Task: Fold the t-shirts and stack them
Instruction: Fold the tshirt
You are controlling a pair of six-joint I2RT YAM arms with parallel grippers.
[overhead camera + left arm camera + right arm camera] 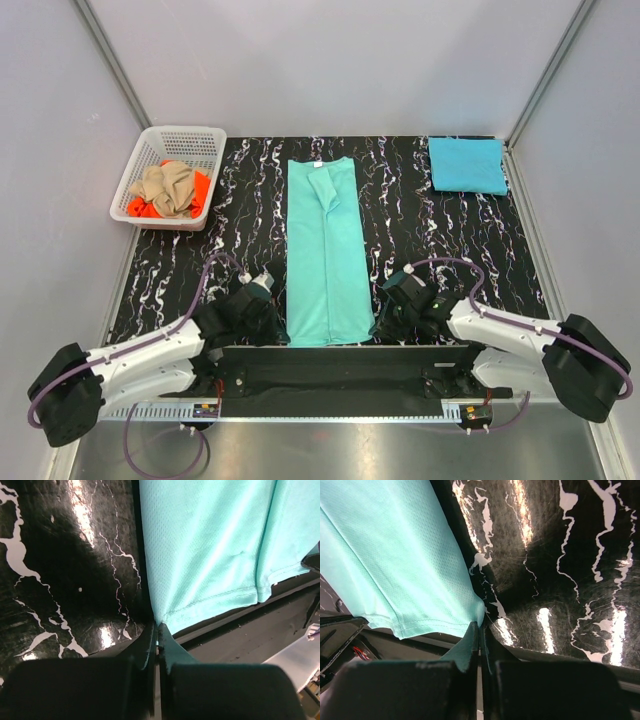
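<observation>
Both the left fingers and right fingers pinch corners of the mint-teal t-shirt.

orange t-shirt mostly under tan t-shirt, mint t-shirt corners hidden inside left claw, right claw

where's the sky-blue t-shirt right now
In the top view the folded sky-blue t-shirt lies at the far right corner of the table, right of the long mint-teal t-shirt.
</observation>
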